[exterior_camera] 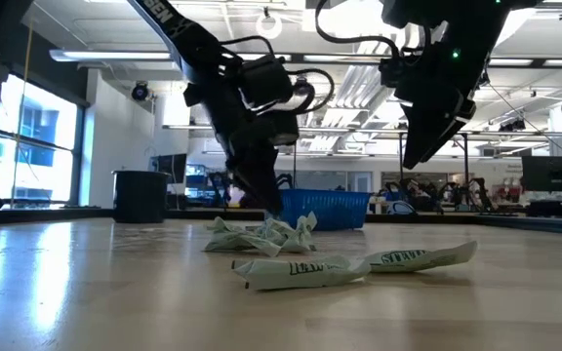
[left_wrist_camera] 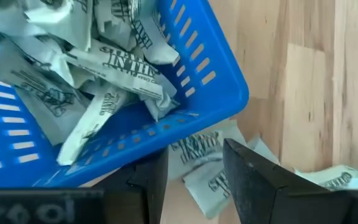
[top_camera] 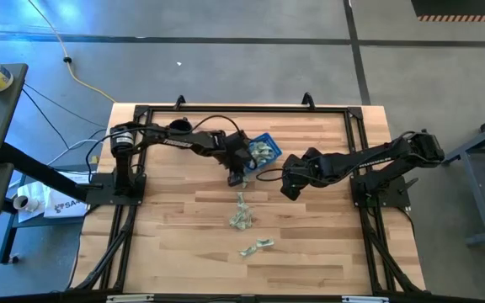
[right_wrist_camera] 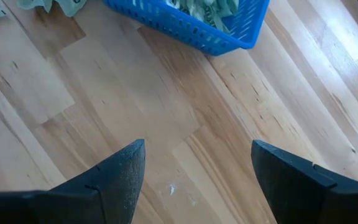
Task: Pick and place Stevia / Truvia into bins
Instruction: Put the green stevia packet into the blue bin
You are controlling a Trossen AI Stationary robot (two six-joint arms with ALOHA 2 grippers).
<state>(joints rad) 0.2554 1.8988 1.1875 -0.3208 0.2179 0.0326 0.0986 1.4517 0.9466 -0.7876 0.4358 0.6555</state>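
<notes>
- Low view, nearest to me: two crumpled Stevia packets (exterior_camera: 354, 265) lie end to end on the wooden table (exterior_camera: 86, 292), touching nothing else.
- Just behind them I log a small heap of packets (exterior_camera: 261, 236), loose on the table.
- Behind the heap stands the blue basket (exterior_camera: 325, 208); from overhead I see it already holds a pile of packets (top_camera: 262, 151).
- Left gripper (left_wrist_camera: 194, 180): I read it low over the table beside the basket's corner, fingers slightly apart, with packets on the table showing in the gap between them; I cannot tell whether it has hold of any.
- Right gripper (right_wrist_camera: 197, 177): raised clear of the table on the basket's other side, fingers spread wide, nothing between them, only bare wood below.
- Farther off in the low view, a black round cup (exterior_camera: 141, 196) stands near the table's far edge.
- Overhead count of loose packets: one cluster (top_camera: 241, 217) mid-table, another (top_camera: 257, 247) nearer the front edge.
</notes>
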